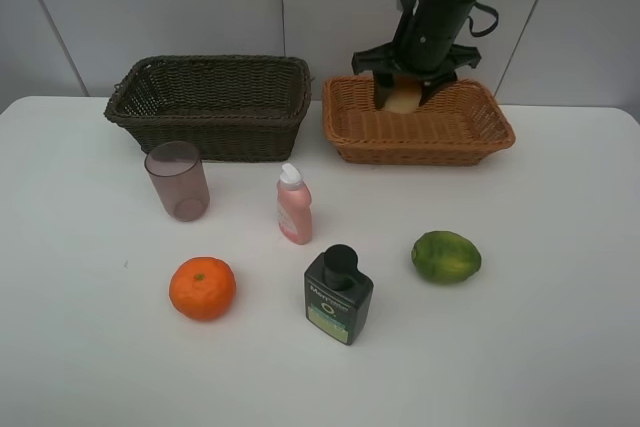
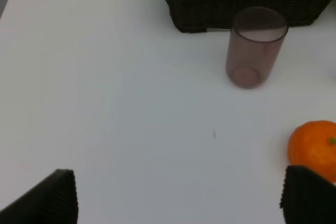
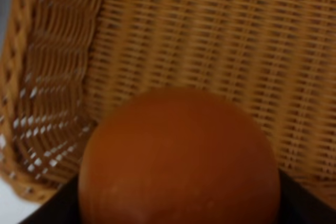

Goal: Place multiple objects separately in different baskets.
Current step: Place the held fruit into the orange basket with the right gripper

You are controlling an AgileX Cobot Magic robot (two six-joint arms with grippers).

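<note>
My right gripper hangs inside the light orange-tan basket, shut on the bread bun. The right wrist view is filled by the bread bun with the tan weave just behind it. The dark brown basket stands to the left. On the table lie the mauve cup, pink bottle, tangerine, dark green bottle and lime. My left gripper is open above bare table, with the cup and tangerine ahead of it.
The white table ends at a grey wall behind the baskets. The dark basket's wall stands just behind the cup in the left wrist view.
</note>
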